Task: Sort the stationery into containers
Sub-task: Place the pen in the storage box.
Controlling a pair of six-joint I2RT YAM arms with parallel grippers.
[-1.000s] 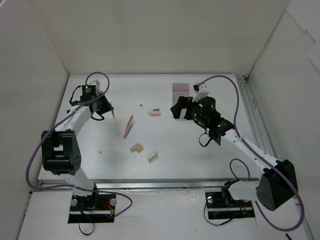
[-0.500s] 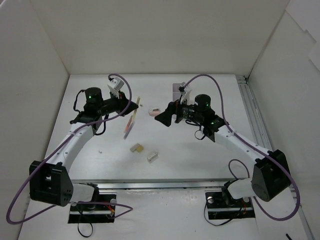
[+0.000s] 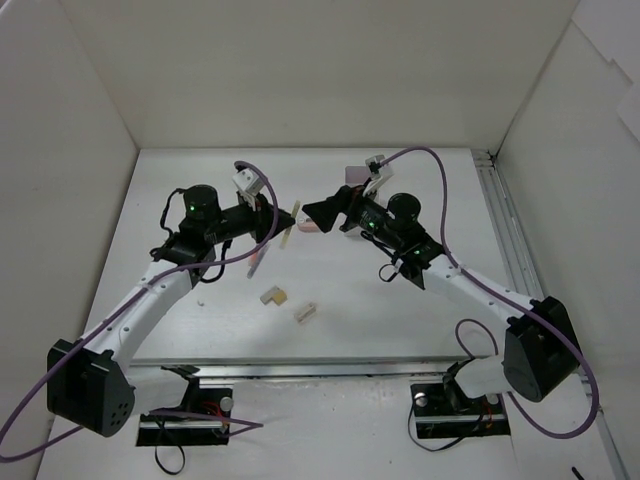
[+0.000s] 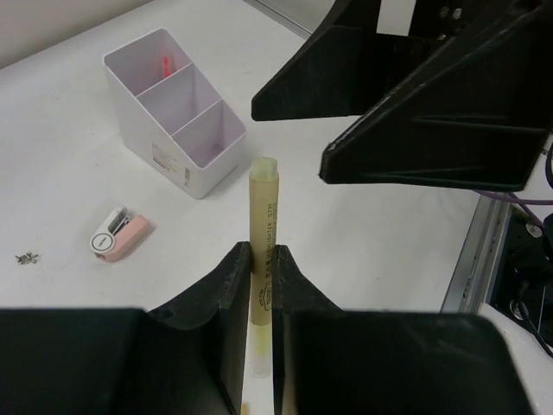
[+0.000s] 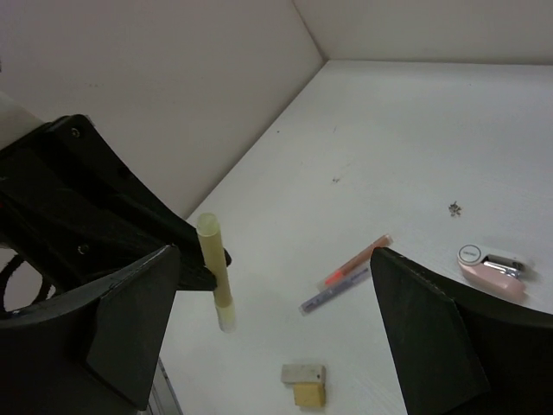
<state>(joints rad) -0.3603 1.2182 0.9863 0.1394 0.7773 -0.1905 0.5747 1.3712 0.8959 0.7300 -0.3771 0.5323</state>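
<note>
Left gripper: fingers pinching a pale yellow stick near the middle of its shaft. The stick is in the air over the far-middle tabletop, free end pointing away toward your other arm.

Right gripper: fingers spread wide, nothing in them, mouth facing the stick. In its wrist view the stick stands upright in the gap, nearer the finger on that view's left, touching neither. The long axis lies across the line the fingers close along, so a handover grip looks workable.

The right arm is the nearer to the box, which sits by the far edge with a pink item in one end compartment. Nothing stands between the grippers.

Below on the tabletop, well apart from both: two pens, pink stapler, L-block, cream block.

Risk: close above the left fingertips, not on them.
</note>
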